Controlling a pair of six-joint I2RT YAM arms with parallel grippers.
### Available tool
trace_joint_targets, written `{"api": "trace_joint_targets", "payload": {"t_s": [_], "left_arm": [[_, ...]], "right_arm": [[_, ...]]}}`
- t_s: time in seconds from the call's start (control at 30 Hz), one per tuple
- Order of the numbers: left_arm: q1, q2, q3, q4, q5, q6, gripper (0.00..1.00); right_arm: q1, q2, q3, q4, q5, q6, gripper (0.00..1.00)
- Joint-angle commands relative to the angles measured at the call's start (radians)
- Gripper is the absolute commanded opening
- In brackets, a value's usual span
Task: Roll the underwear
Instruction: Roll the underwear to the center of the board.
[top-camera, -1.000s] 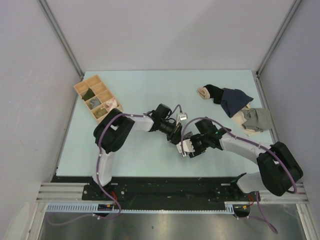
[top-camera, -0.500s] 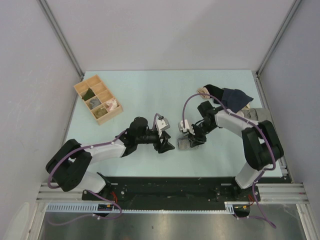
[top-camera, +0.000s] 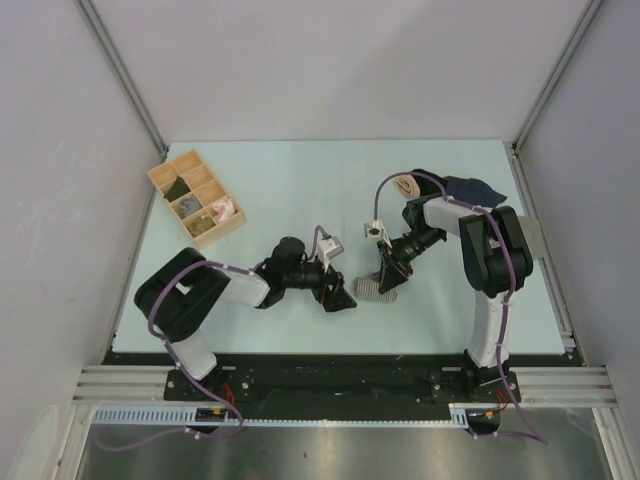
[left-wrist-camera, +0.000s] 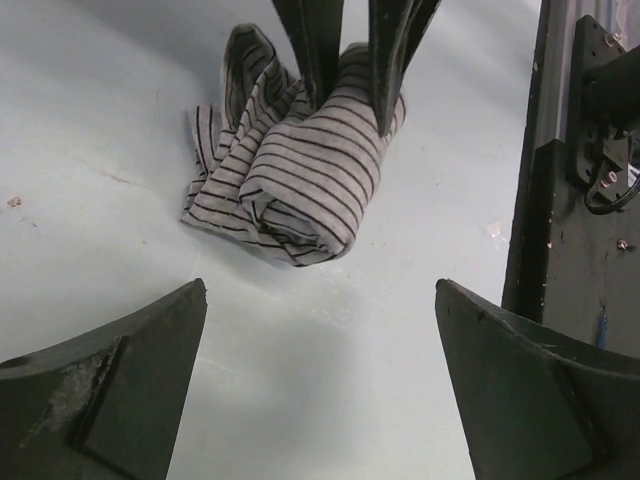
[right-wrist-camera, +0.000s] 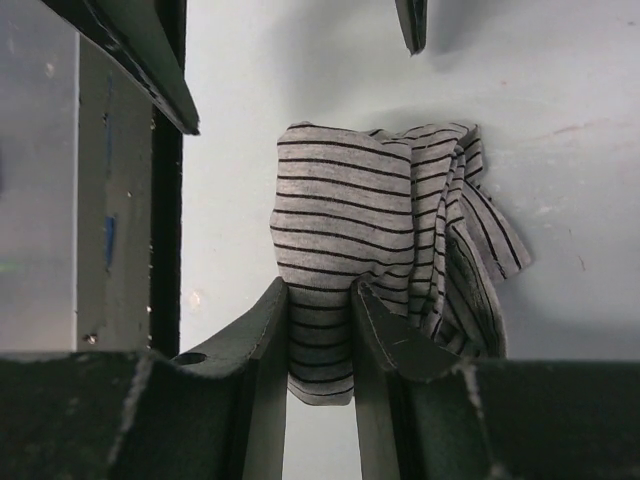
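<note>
**Item 1: underwear** (top-camera: 372, 289). Grey knit with thin dark stripes. It lies on the pale table (top-camera: 300, 180), between the two claws. One side is wound into a smooth, thick roll. The other side is loose, crumpled folds with a strip of edge trailing out onto the table.

**Item 2: right claw** (top-camera: 386, 279). It comes down at a slant onto the far-right end of the underwear. Its fingers are drawn narrow and pinch a fold of the roll between them. In the right wrist view the striped cloth fills the gap between the fingers and bulges out past their tips.

**Item 3: left claw** (top-camera: 338, 297). It sits just left of the underwear, low over the table and pointing at it. It is spread wide and holds nothing. In the left wrist view both fingertips stand short of the cloth, with bare table between them and the roll. No contact.

**Item 4: tray** (top-camera: 197, 197). Wooden, divided into compartments. It stands well to the left of the underwear and farther back. Several compartments hold small dark or pale pieces, too small to identify.

**Item 5: navy garment** (top-camera: 475, 190). It lies in a heap well behind and to the right of the underwear, partly hidden by the right arm.
</note>
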Motion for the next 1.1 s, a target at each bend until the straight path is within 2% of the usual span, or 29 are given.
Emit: {"api": "trace_joint_targets", "payload": {"t_s": [0.0, 0.27, 0.53, 0.83, 0.93, 1.03, 1.07], "left_arm": [[0.029, 0.072, 0.071, 0.126, 0.083, -0.080, 1.00], [0.057, 0.202, 0.200, 0.143, 0.159, -0.150, 1.00], [0.058, 0.355, 0.355, -0.013, 0.251, -0.133, 1.00], [0.048, 0.460, 0.448, -0.191, 0.421, -0.041, 1.00], [0.022, 0.469, 0.490, -0.363, 0.432, 0.058, 0.94], [0.005, 0.478, 0.513, -0.469, 0.416, 0.117, 0.82], [0.005, 0.480, 0.514, -0.496, 0.412, 0.124, 0.72]], "right_arm": [[-0.023, 0.059, 0.013, -0.048, 0.056, 0.088, 0.20], [-0.043, 0.111, 0.043, -0.022, 0.088, 0.122, 0.20], [-0.076, 0.147, 0.063, -0.042, 0.090, 0.107, 0.20], [-0.083, 0.153, 0.070, -0.046, 0.087, 0.102, 0.20], [-0.085, 0.153, 0.074, -0.046, 0.087, 0.101, 0.20], [-0.086, 0.153, 0.074, -0.043, 0.085, 0.102, 0.20], [-0.086, 0.151, 0.074, -0.043, 0.085, 0.101, 0.20]]}}
